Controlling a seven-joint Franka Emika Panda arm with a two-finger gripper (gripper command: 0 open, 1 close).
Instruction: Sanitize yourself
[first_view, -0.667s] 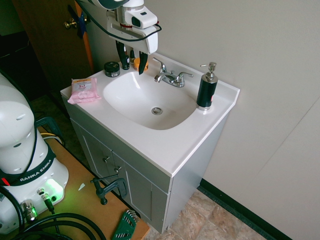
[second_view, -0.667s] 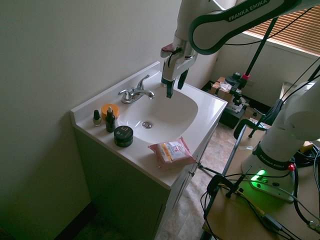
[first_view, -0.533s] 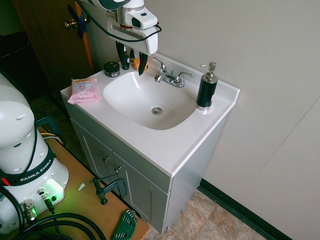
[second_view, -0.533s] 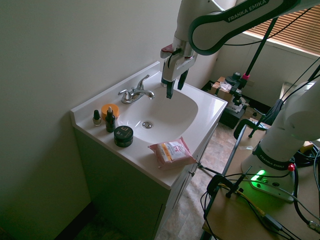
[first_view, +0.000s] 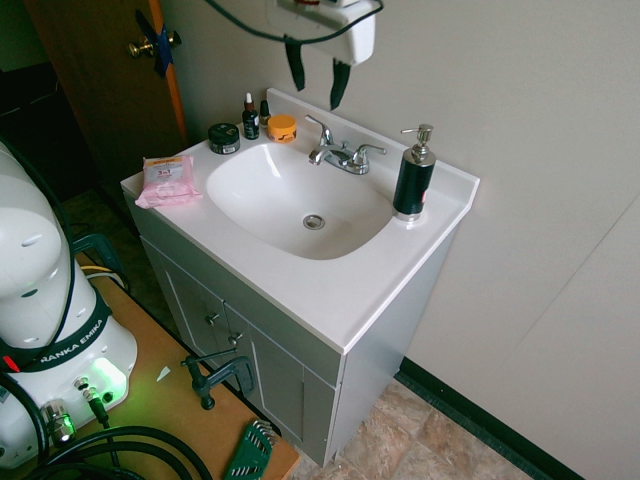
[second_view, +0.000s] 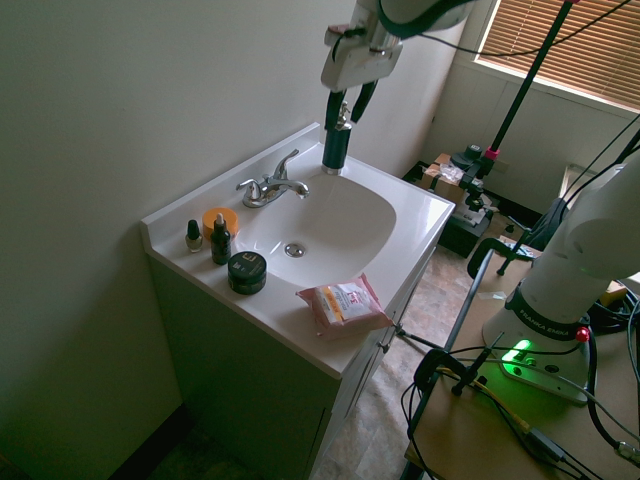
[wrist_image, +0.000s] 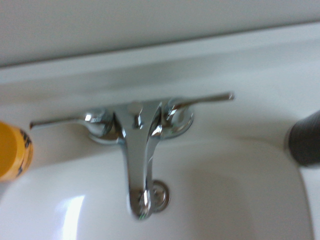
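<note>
I am the white arm; my rounded base (first_view: 45, 290) stands on the wooden bench beside the vanity, and it also shows in the second exterior view (second_view: 560, 270). My gripper (first_view: 315, 75) hangs high above the back of the sink, over the chrome faucet (first_view: 338, 153), open, with nothing between its black fingers. Seen from the other side, the gripper (second_view: 350, 104) is just above the dark pump dispenser (second_view: 333, 152). That dispenser (first_view: 413, 178) stands on the counter's back corner beside the faucet. The wrist view looks down on the faucet (wrist_image: 137, 150) and a sliver of the dispenser (wrist_image: 305, 145).
The white sink basin (first_view: 290, 205) fills the counter's middle. A pink wipes pack (first_view: 165, 180), a black jar (first_view: 223, 138), an orange jar (first_view: 282, 127) and small dropper bottles (first_view: 250, 118) stand along the other side. The wall rises right behind the faucet.
My gripper has risen well above the basin and shifted along the back wall from the jars towards the faucet and dispenser. It stays open.
</note>
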